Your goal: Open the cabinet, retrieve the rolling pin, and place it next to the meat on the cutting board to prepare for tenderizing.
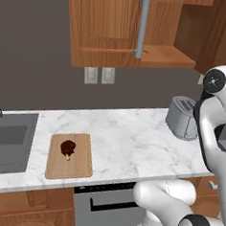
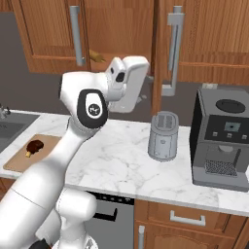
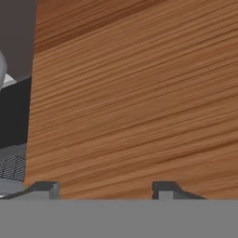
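Observation:
The cabinet (image 2: 48,34) hangs on the wall with its right door (image 2: 156,53) swung out edge-on, grey bar handle (image 2: 173,48) facing right. Inside on the shelf lies the tan rolling pin (image 2: 96,56), partly hidden behind the left door. My white hand (image 2: 129,80) hovers just below that shelf, left of the open door. My gripper (image 3: 104,189) is open, its fingertips (image 3: 46,188) apart and close to the door's wood face, nothing between them. The cutting board (image 1: 69,155) lies flat on the counter near the sink, with the meat (image 1: 67,148) on it.
A toaster (image 2: 163,136) stands on the marble counter below the open door, and a coffee machine (image 2: 219,141) to its right. The sink (image 1: 7,142) is at the far left. The left cabinet door's handle (image 2: 74,34) hangs to the right of the board.

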Available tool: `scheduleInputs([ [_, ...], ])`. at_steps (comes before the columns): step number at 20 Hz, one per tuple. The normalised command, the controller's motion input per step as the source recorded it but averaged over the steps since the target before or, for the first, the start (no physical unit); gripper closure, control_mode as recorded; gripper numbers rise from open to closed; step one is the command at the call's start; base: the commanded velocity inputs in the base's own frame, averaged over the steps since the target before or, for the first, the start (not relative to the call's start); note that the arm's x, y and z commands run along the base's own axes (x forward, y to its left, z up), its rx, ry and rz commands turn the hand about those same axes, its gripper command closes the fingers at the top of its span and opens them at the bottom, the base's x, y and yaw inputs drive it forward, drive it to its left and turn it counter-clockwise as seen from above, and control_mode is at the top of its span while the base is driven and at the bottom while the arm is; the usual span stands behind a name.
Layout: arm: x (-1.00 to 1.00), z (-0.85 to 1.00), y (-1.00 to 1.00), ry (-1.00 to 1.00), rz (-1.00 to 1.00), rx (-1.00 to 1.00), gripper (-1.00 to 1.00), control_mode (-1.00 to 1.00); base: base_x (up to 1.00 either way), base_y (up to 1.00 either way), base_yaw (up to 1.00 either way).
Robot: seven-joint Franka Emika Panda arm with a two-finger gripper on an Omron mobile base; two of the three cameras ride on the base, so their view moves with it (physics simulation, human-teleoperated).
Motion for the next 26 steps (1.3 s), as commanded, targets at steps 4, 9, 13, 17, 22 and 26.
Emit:
scheduleInputs([
  [4,-0.43,-0.09,0.07,-0.05,0.00,0.00,-1.00,-1.00,0.00,0.00,0.00],
  [9,-0.16,-0.12,0.47,-0.06,0.00,0.00,-1.00,-1.00,0.00,0.00,0.00],
  [13,0.00,-0.10,0.59,-0.13,0.02,0.00,-1.00,-1.00,0.00,0.00,0.00],
  [17,0.00,-0.08,0.72,-0.18,0.05,0.00,-1.00,-1.00,0.00,0.00,0.00],
  [22,0.03,-0.02,0.69,-0.18,0.07,0.03,-1.00,-1.00,0.00,0.00,0.00],
  [26,0.10,0.00,0.67,-0.20,0.11,0.09,-1.00,-1.00,0.00,0.00,0.00],
])
